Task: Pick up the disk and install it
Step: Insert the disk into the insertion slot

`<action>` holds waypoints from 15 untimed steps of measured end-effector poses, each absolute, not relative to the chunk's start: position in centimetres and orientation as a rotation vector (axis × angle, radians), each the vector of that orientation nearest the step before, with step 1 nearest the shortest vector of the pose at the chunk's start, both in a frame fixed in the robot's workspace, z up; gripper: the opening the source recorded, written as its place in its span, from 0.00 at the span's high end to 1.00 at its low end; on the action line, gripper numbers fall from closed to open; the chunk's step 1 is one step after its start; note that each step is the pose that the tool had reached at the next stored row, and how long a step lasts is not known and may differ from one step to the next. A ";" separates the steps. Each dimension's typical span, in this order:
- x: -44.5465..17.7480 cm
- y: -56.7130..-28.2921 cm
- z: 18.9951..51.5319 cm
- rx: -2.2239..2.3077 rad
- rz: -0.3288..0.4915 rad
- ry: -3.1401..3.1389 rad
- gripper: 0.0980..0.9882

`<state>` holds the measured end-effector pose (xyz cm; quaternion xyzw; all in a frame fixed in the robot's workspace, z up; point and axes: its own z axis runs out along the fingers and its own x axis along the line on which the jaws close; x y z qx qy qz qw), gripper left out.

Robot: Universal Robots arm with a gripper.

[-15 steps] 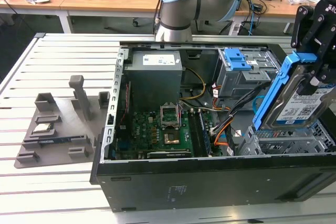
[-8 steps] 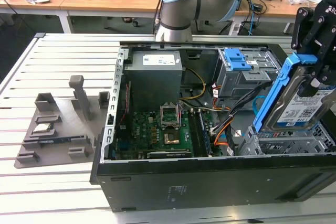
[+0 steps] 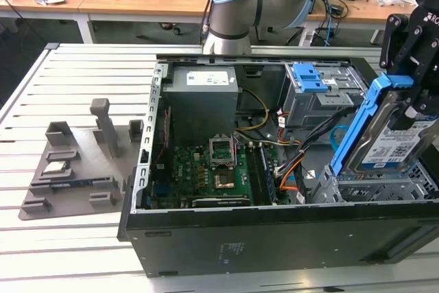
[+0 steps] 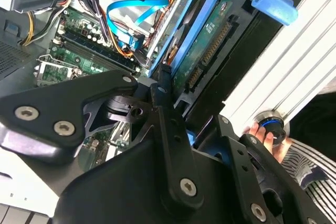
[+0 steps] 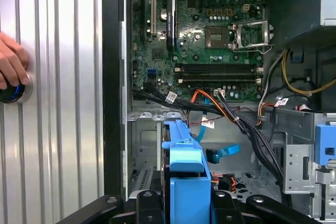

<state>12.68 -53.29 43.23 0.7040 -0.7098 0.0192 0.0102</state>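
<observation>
I have the disk [image 3: 392, 138] clenched in my jaws by its blue bracket, tilted over the drive cage [image 3: 374, 186] at the computer case's [image 3: 274, 231] corner. It could snag the orange and black cables [image 5: 231, 111] nearby or jam against the cage wall if it goes in crooked. The case lies open on a slatted metal tabletop [image 3: 62, 73]; a person's hand [image 5: 10, 64] rests on a button there, cluttered desks behind.

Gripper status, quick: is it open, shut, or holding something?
Gripper: shut on the disk, holding it tilted above the open computer case, at the exterior view's right.
</observation>
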 end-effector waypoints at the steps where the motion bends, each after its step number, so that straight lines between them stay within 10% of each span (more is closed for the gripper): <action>1: 12.7 -53.3 43.1 2.197 0.060 -2.215 0.70; 15: 12.7 -53.3 40.0 2.197 0.060 -2.215 0.70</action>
